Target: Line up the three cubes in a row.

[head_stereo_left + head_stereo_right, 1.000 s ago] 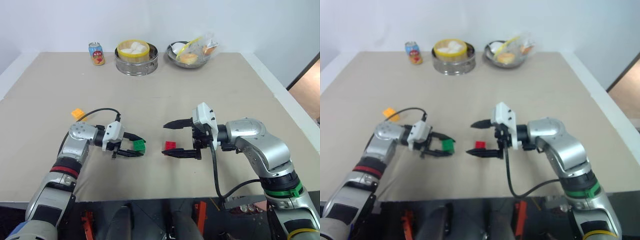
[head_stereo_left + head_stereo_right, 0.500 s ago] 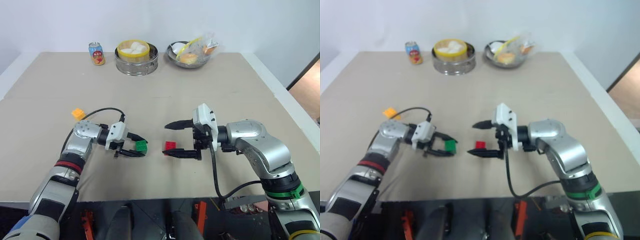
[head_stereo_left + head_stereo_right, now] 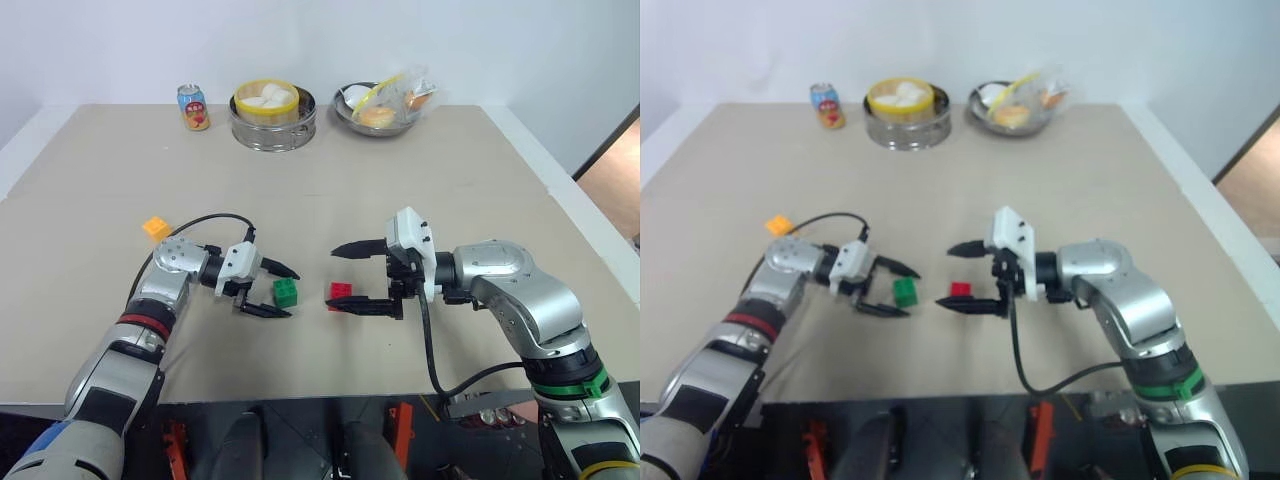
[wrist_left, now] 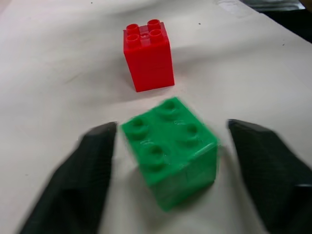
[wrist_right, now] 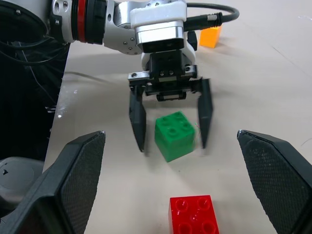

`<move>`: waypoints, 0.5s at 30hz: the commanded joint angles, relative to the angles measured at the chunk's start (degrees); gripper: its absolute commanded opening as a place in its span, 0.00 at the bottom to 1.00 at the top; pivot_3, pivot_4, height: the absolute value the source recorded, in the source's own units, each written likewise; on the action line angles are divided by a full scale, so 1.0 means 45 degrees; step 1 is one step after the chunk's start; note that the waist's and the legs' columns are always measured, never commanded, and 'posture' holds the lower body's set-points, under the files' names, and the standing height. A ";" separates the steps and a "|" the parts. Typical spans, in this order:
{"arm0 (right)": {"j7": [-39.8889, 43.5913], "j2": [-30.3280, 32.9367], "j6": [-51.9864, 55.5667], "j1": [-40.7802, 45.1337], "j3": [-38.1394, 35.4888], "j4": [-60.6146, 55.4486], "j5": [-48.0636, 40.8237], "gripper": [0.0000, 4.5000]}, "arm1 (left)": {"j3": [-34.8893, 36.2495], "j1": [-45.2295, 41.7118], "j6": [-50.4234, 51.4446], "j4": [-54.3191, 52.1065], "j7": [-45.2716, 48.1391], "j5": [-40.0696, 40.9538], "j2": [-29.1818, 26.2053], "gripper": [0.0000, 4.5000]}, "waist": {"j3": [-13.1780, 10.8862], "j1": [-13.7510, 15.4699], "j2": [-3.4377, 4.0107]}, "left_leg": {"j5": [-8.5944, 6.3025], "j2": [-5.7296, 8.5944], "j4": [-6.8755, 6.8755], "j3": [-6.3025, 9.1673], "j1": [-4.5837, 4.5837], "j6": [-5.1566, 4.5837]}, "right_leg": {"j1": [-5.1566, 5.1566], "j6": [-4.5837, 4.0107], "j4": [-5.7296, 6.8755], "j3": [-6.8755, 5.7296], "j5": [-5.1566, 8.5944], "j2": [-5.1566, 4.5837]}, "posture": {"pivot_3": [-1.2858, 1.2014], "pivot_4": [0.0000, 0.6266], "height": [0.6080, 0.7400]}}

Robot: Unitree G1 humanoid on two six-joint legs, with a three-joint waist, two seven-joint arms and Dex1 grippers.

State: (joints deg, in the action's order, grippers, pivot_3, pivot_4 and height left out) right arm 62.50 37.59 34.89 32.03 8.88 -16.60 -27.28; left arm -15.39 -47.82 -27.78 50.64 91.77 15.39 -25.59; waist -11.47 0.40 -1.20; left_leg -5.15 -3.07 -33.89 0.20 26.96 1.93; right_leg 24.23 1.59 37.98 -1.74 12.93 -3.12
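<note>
Counter (image 3: 330, 190) first: you have a broad, flat tan surface, so nothing here should roll or tip once set down. At the far edge sit a steamer basket (image 3: 272, 113), a metal bowl of food (image 3: 385, 108) and a drink can (image 3: 193, 107), all well apart from your work.

Your right end effector (image 3: 345, 277) stands wide open with the red cube (image 3: 341, 291) sitting between its fingers, untouched on either side. Your left end effector (image 3: 279, 291) is also spread open and holds nothing; the green cube (image 3: 285, 292) rests on the counter between its fingers with a gap showing on both sides in the left wrist view.

Green sits just beside red, near but not touching, and turned slightly out of square with it. The orange-yellow cube (image 3: 155, 227) lies well apart, behind the left forearm.

You should expect these cubes to be light, rigid moulded plastic. The flat side walls look smooth and somewhat slick, so a skewed pinch could make one squirt out or twist. Take each by two opposite flat walls, low on the body, fingers square to the faces. Avoid the studded top and the corners. Being so light, they will likely skid at any nudge, so close evenly.
</note>
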 commanded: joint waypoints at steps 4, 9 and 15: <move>-0.0029 0.0085 -0.0138 0.0065 -0.0271 -0.0478 -0.0178 1.00 | 0.0290 -0.0356 -0.0296 -0.0095 0.0162 0.0051 -0.0252 1.00 | 0.0000 0.0000 0.0000 | 0.0000 -0.0001 0.0000 0.0001 0.0001 0.0000 | 0.0000 0.0000 0.0000 0.0000 0.0000 0.0002 | 0.52 0.24 1.00; -0.0083 0.0029 -0.0169 0.0068 -0.0255 -0.0463 -0.0169 1.00 | 0.0758 0.0131 0.0995 -0.1895 0.0161 0.0686 -0.1115 1.00 | 0.0000 -0.0003 0.0000 | 0.0000 -0.0014 0.0000 0.0001 0.0001 0.0000 | 0.0002 0.0000 0.0001 0.0000 -0.0002 0.0011 | 0.52 0.24 1.00; -0.0078 -0.0128 -0.0156 0.0204 -0.0348 -0.0301 -0.0336 1.00 | 0.2177 0.2770 0.5207 -0.7448 -0.1039 0.1949 -0.3187 1.00 | 0.0000 -0.0112 0.0001 | -0.0005 -0.0045 0.0006 -0.0006 0.0000 0.0007 | 0.0006 -0.0006 0.0002 0.0006 0.0001 0.0022 | 0.52 0.24 1.00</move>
State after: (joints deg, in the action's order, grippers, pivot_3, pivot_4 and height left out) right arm 62.17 37.17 34.73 32.09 8.83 -16.58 -27.55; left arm -8.68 -36.55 -9.62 23.93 89.34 21.50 -37.79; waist -11.47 -0.10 -1.20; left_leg -5.18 -3.31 -33.85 0.17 26.95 1.97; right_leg 24.26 1.55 37.99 -1.70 12.94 -3.00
